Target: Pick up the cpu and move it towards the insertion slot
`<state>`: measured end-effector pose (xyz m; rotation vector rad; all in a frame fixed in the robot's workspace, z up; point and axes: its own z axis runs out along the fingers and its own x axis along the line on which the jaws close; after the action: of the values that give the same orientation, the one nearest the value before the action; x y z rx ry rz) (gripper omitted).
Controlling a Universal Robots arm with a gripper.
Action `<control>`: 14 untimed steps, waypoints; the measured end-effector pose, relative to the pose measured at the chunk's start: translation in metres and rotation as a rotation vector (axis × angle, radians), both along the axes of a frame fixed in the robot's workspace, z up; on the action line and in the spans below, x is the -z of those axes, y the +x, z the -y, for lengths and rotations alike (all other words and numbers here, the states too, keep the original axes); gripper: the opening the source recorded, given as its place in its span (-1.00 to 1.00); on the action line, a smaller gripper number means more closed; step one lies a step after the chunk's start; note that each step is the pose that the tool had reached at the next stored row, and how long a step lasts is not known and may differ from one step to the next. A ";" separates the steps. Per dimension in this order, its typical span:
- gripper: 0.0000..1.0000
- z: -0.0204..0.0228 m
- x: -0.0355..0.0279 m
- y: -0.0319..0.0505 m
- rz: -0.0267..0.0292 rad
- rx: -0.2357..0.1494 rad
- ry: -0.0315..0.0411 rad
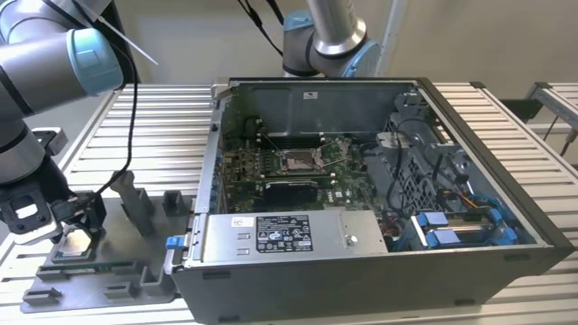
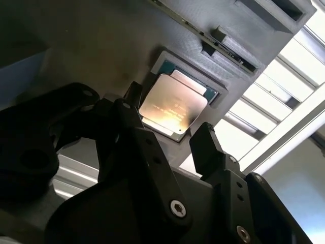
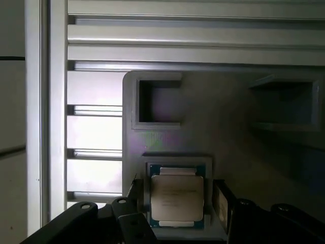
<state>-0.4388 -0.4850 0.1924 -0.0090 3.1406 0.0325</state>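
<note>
Cpu in grey holder pocket, wide-apart fingers either side, contact unclear.

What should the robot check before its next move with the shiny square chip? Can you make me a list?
1. claw open: ok.
2. Its fingers on both sides of the cpu: ok.
3. cpu lying flat in the grey holder: ok.
4. cpu gripped: not ok, gaps show beside it.
5. insertion slot empty and ready: ok.
</note>
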 end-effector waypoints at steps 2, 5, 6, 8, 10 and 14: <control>1.00 0.0009 0.0010 -0.0002 0.0000 0.000 -0.0001; 1.00 0.0015 0.0024 -0.0003 -0.0001 0.000 -0.0001; 1.00 0.0018 0.0028 -0.0005 -0.0001 0.000 -0.0001; 1.00 0.0024 0.0035 -0.0007 -0.0001 -0.001 0.0000; 1.00 0.0028 0.0042 -0.0007 0.0001 -0.001 0.0001; 1.00 0.0032 0.0050 -0.0008 0.0000 -0.001 0.0000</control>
<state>-0.4396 -0.4882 0.1873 -0.0107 3.1406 0.0325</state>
